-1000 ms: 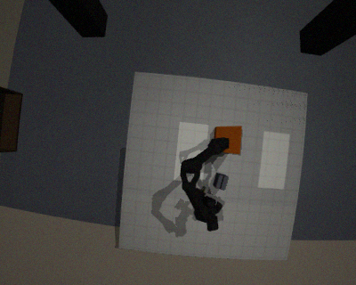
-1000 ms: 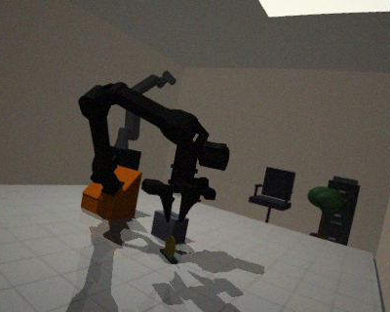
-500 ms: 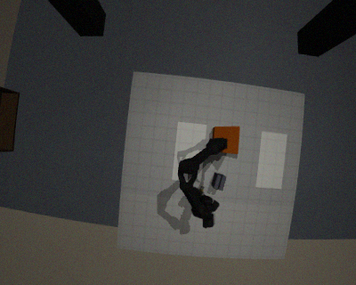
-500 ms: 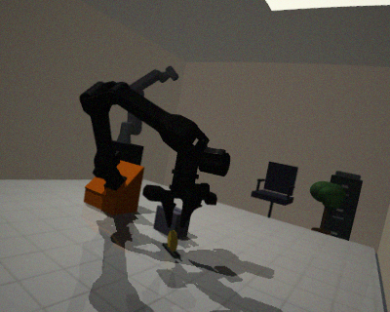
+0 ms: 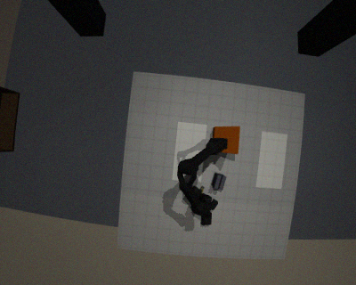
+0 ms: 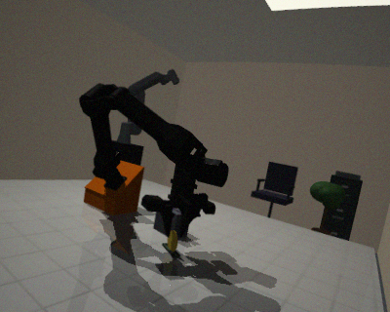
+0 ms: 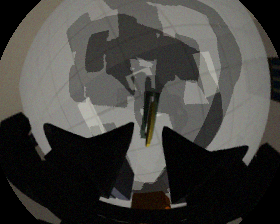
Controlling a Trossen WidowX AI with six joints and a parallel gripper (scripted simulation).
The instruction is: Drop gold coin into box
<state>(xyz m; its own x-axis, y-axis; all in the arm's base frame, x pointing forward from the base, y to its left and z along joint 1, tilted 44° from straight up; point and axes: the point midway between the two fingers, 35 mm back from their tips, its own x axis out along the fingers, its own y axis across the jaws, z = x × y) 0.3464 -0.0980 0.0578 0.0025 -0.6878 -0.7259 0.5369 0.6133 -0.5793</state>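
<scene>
Coin point(image 6: 173, 241) point(image 7: 152, 125) (upright) below end effector point(image 6: 176, 229) point(image 7: 148, 128).

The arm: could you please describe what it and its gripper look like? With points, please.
The arm point(image 5: 194, 163) point(image 6: 145, 118) is matte black, with chunky rounded joints and slimmer links. Its gripper point(image 7: 148, 128) has two black fingers, wedge-like with pointed tips. No markings or cables are discernible.
</scene>
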